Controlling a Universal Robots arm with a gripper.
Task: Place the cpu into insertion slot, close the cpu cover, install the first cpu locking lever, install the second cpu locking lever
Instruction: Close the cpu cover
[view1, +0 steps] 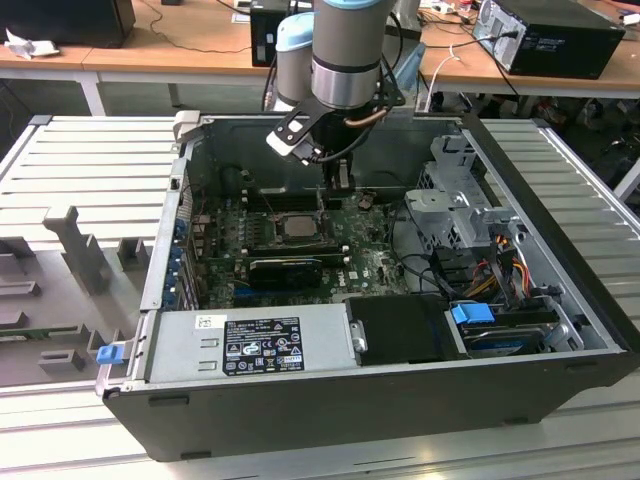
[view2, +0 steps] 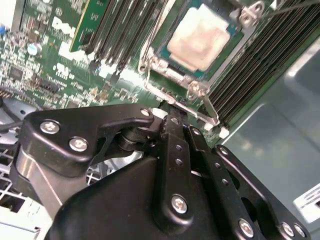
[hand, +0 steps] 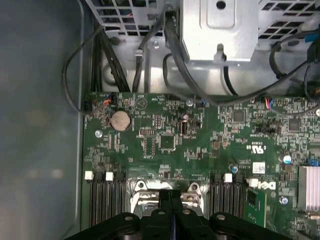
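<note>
Arm over open PC case; gripper at upper centre of the exterior view, low inside the case, just behind the insertion slot, which sits near mid-frame on the motherboard. Gripper state: in the first wrist view the fingers lie pressed together w/ only a hairline seam between them, so closed; nothing seen clamped between them. Location of the cpu: seated in the slot, silver top up, green rim showing round it, lying flat as far as the second wrist view shows. The cpu cover appears still up and open, the chip uncovered; hinge side not clearly made out. One lever rod runs along the socket edge nearest the gripper, whose tip is just beside or touching it, cannot tell which. The other lever rod runs along the adjoining socket edge; whether either rod is hooked under its catch cannot be told. Memory slots flank the socket, no obstruction noted. Assessment: step 1 (cpu in slot) done; step 2 (cover shut) not done yet; work looks to be at the cover-closing stage, w/ the closed gripper serving as a pusher at the raised cover. Outstanding, in my judgement: closing the cover, then both levers, since neither is confirmed latched
</note>
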